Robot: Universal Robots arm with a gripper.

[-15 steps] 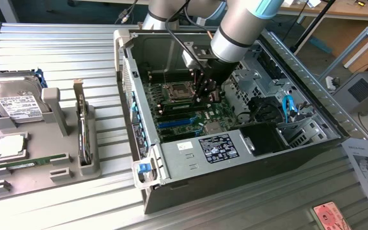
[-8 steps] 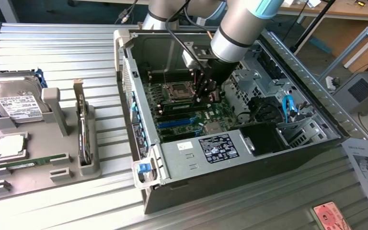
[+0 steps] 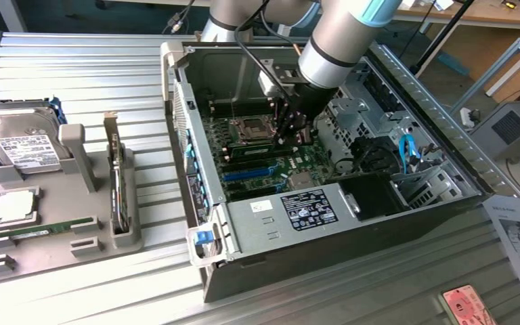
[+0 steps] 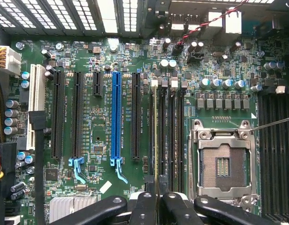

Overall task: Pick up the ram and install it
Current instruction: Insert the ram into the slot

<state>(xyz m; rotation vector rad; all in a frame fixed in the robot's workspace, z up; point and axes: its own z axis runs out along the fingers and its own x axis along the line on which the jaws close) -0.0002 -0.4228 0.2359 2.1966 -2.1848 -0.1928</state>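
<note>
**Entry: pincer holding the ram, lined up along the memory slots**

**Pincer** [image 4: 156,200]: closed, its dark fingers [image 4: 143,206] pinched together on the ram. Seen from across the room, the arm [image 3: 332,47] reaches down into the open computer case [image 3: 269,223] and carries the pincer low over the motherboard [image 4: 100,164].

**Ram** [image 4: 156,140]: already in the grip. It shows as a thin, pale green edge that starts between the fingertips and runs straight ahead of them. It is seen edge-on in the wrist view, so its faces, chips and label are hidden there.

**Long axis:** parallel to the bank of memory slots [image 4: 170,136] directly beneath the pincer. By my reading the edge sits over the outermost slot of that bank, the one farthest from the CPU socket [image 4: 224,164]. I cannot tell whether the stick touches the slot or is just clear of it.

**Governing relation:** stick and slot share one line, with no visible skew between them. I judge the only offset left is toward the board, not to either side.

**Further out from the pincer:** the empty socket lies just beyond the slot bank on one side. The black and blue expansion slots [image 4: 116,117] lie on the other.

**Well apart, outside the case:** a grey parts tray [image 3: 52,250] with a second green stick [image 3: 38,231] standing on its long edge in it.
</note>
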